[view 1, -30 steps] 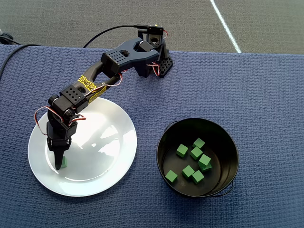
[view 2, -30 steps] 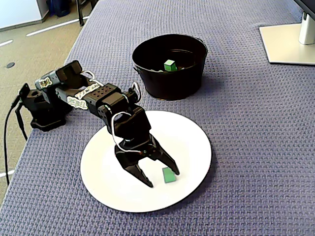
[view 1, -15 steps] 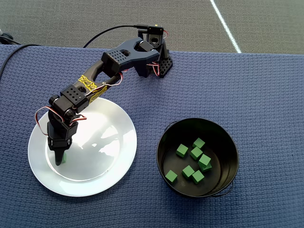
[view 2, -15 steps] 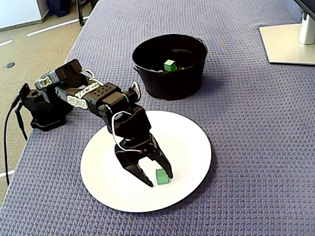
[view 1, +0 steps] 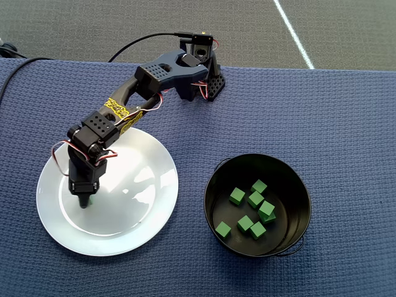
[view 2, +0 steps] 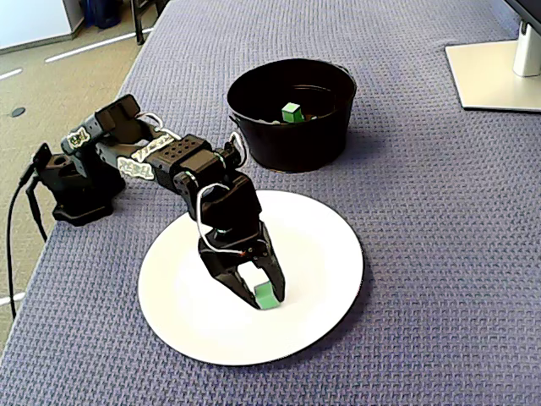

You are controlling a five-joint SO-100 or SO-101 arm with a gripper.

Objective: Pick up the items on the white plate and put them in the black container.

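Observation:
One small green cube (view 2: 264, 293) is pinched between the fingers of my gripper (view 2: 265, 300), which is shut on it just over the white plate (view 2: 325, 254). I cannot tell whether the cube still touches the plate. In the overhead view the gripper (view 1: 83, 203) points down over the left part of the plate (view 1: 139, 210) and hides nearly all of that cube. The black container (view 1: 212, 182) stands to the right of the plate with several green cubes (view 1: 237, 197) on its floor. In the fixed view the container (view 2: 287, 148) is behind the plate, one cube (view 2: 292, 111) showing inside.
The arm's base (view 1: 204, 80) sits at the table's far edge in the overhead view, with a cable running off to the left. A grey monitor stand foot (view 2: 494, 72) lies at the top right of the fixed view. Blue woven cloth (view 2: 439, 254) covers the table.
The fingers, open one second ago with the cube lying beside one of them, have closed on the cube. The gripper has drawn back slightly toward the arm's base.

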